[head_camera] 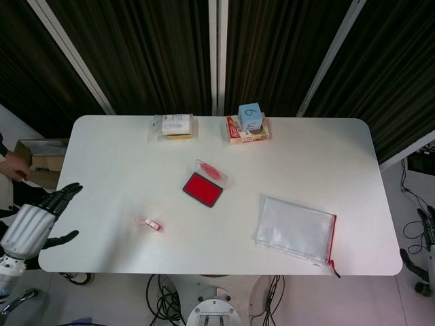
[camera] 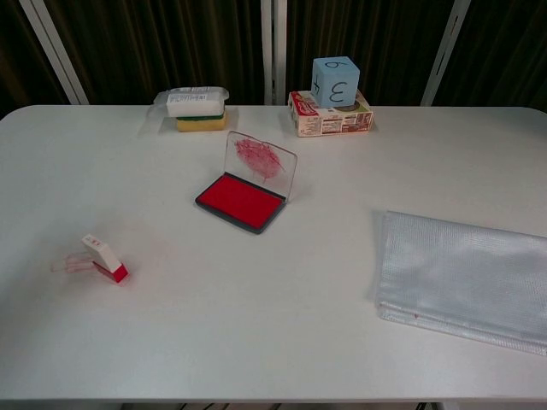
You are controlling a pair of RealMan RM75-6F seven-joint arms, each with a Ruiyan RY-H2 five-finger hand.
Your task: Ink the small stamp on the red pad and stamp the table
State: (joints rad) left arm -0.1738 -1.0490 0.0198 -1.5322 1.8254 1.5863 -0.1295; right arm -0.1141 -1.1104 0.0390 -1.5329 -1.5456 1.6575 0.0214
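Observation:
The small stamp (head_camera: 153,225) (camera: 105,258), white with a red end, lies on its side near the table's front left. Its clear cap (head_camera: 139,221) (camera: 68,263) lies beside it. The red ink pad (head_camera: 202,189) (camera: 239,202) sits mid-table, with its ink-smeared lid (head_camera: 212,172) (camera: 261,161) standing up. My left hand (head_camera: 49,214) hovers off the table's left edge with its fingers spread and nothing in it, well left of the stamp. Only dark parts of my right hand (head_camera: 425,239) show at the far right, beyond the table edge. The chest view shows neither hand.
A packaged sponge (head_camera: 172,125) (camera: 197,107) and a carton (head_camera: 248,132) (camera: 332,118) with a blue cube (head_camera: 250,116) (camera: 335,80) on it stand at the back edge. A mesh zip pouch (head_camera: 296,231) (camera: 466,278) lies front right. A person's hand (head_camera: 13,165) and a cardboard box (head_camera: 39,157) are beyond the left edge.

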